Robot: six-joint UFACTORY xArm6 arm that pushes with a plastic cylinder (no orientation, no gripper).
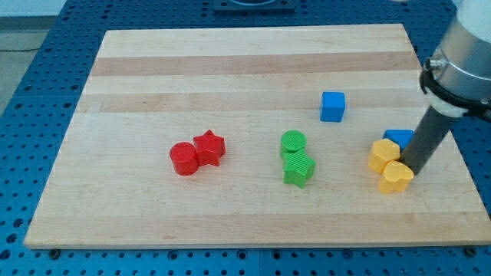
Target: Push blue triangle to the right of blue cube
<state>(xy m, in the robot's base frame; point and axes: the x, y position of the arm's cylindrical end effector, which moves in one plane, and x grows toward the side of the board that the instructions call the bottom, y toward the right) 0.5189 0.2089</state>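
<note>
The blue cube (333,106) sits right of the board's middle. The blue triangle (398,139) lies lower right of it, near the board's right edge, partly hidden by my rod. My tip (415,166) rests just right of and below the blue triangle, touching or almost touching it, and just above the yellow heart (396,176). A yellow hexagon-like block (383,156) sits against the triangle's lower left.
A green cylinder (293,143) and a green star (298,169) sit together at the board's middle. A red cylinder (183,159) and a red star (209,147) sit together at left. The board's right edge (453,130) is close to my tip.
</note>
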